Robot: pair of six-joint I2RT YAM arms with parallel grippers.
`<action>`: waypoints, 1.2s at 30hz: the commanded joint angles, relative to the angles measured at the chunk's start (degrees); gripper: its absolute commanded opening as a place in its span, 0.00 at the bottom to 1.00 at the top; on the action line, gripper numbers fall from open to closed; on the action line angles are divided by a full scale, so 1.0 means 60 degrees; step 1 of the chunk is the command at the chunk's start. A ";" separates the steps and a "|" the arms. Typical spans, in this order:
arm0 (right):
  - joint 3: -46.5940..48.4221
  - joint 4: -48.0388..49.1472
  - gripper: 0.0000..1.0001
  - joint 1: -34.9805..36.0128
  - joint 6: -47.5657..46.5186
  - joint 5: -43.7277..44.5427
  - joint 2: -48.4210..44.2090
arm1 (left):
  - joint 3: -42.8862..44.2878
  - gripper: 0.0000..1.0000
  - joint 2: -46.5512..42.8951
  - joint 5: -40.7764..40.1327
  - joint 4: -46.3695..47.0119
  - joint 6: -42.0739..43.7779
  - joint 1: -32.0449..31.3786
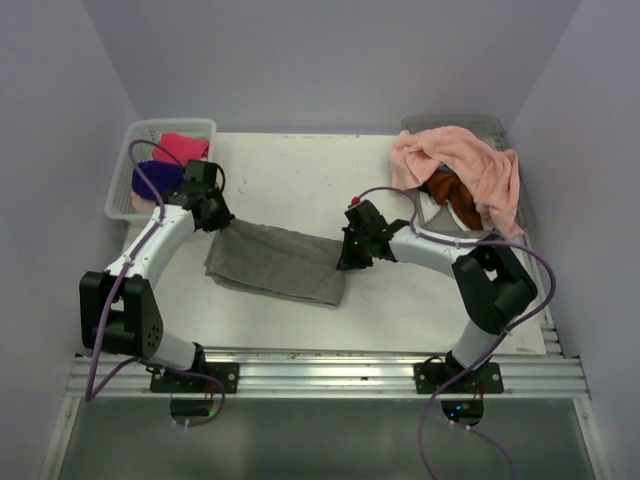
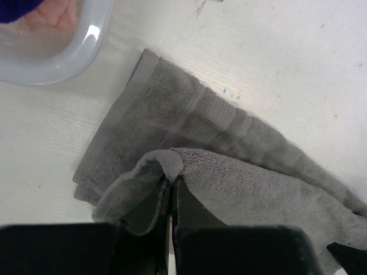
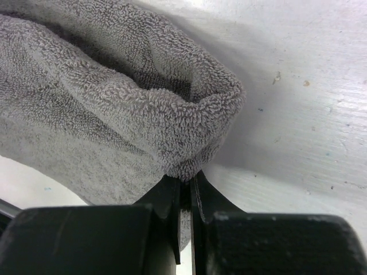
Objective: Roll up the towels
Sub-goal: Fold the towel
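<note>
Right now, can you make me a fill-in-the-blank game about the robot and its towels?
1. The towel lying on the table is ____.
2. The left gripper and the right gripper are both ____ on it.
3. The salmon pink towel drapes over the basket on the robot's ____ side.
4. In the other basket, a hot pink towel lies next to a ____ one.
Missing words: grey; shut; right; purple.
</note>
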 commanded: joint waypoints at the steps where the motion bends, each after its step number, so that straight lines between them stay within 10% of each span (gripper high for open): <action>1: 0.0324 -0.0705 0.00 -0.0020 -0.0252 0.0747 -0.0584 | 0.0837 0.00 -0.0203 -0.0545 0.0029 -0.0144 -0.0121; 6: 0.0587 -0.0735 0.00 -0.0020 -0.0267 0.0704 -0.0234 | 0.1291 0.00 0.0895 -0.0867 0.0131 -0.0100 -0.0195; 10: 0.0880 -0.0735 0.54 -0.0020 -0.0368 0.0704 0.0001 | 0.1219 0.00 0.1978 -0.0795 0.0526 -0.0203 -0.0180; 13: 0.0983 -0.1086 0.71 -0.0020 -0.0603 0.0821 0.0002 | 0.1072 0.00 0.2389 -0.1130 0.0776 -0.0276 -0.0180; 24: 0.0529 -0.1584 0.74 -0.0020 -0.0721 0.1656 -0.0847 | 0.1175 0.70 0.1528 -0.1526 0.0250 -0.0100 -0.0180; 36: 0.0939 -0.1892 0.75 0.0067 -0.0926 0.1788 -0.1186 | -0.1198 0.60 0.0544 -0.0312 0.0791 -0.0218 -0.0137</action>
